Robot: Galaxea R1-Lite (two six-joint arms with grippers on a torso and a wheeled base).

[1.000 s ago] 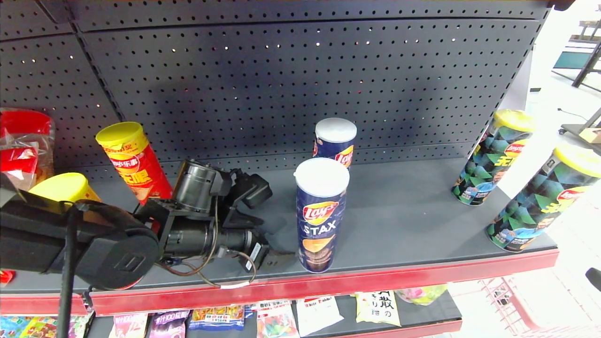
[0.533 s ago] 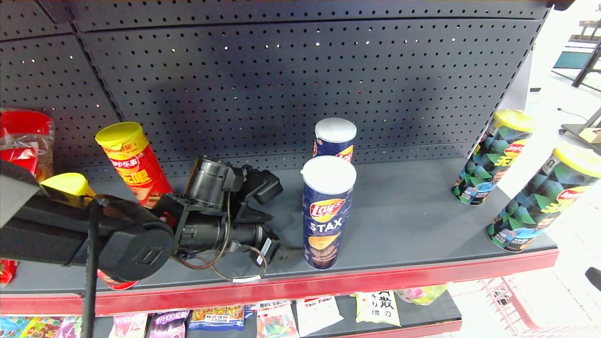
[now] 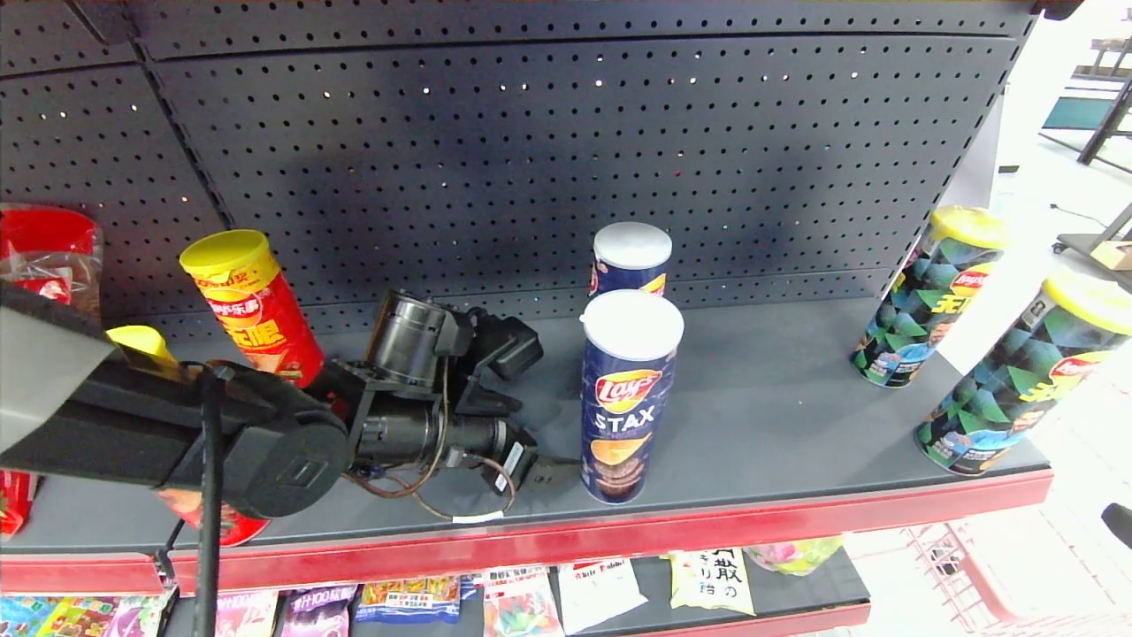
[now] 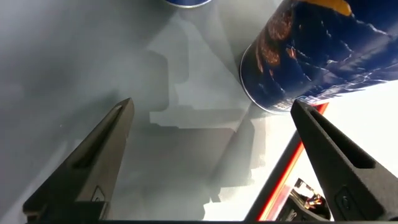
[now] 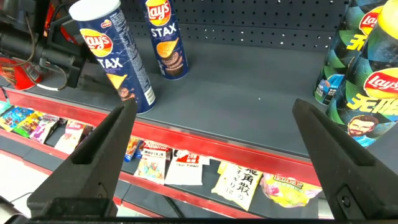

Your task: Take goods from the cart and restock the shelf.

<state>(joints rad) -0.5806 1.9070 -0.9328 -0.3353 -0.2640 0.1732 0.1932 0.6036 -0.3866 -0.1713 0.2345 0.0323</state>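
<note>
As seen from the head view, with places given by clock face on that view:

1. Dark grey metal shelf (image 3: pixel 761 416) with a red front lip, backed by a dark perforated panel (image 3: pixel 531 159); it spans 9 to 3 o'clock.
2. Black left arm (image 3: pixel 177 425), lying low over the shelf from 9 o'clock toward centre. The left hand (image 3: pixel 559 467) sits at the shelf's front edge with its two fingers spread apart and nothing held; the left wrist view (image 4: pixel 211 106) shows bare shelf between them.
3. Two teal-and-black patterned cylinder cans with yellow lids at 3 o'clock: one at the front corner (image 3: pixel 1026 380), one behind it (image 3: pixel 929 296), both upright.
4. Navy blue cylinder chip can with a white lid (image 3: pixel 623 398), upright just below centre near the front lip. Its base lies just past the left fingertips (image 4: pixel 311 56); contact cannot be told.
5. Second navy can of the same kind (image 3: pixel 630 257), upright at 12 o'clock of the first, standing clear of the panel.
6. Red cylinder can with a yellow lid (image 3: pixel 252 305) at 10 o'clock, upright behind the arm.
7. Right hand (image 5: pixel 212 109), out in front of the shelf, fingers wide apart, empty.
8. Flat snack packets (image 3: pixel 601 588) on the lower shelf at 6 o'clock.
9. Red wire cart (image 3: pixel 964 575), a corner at 5 o'clock.
</note>
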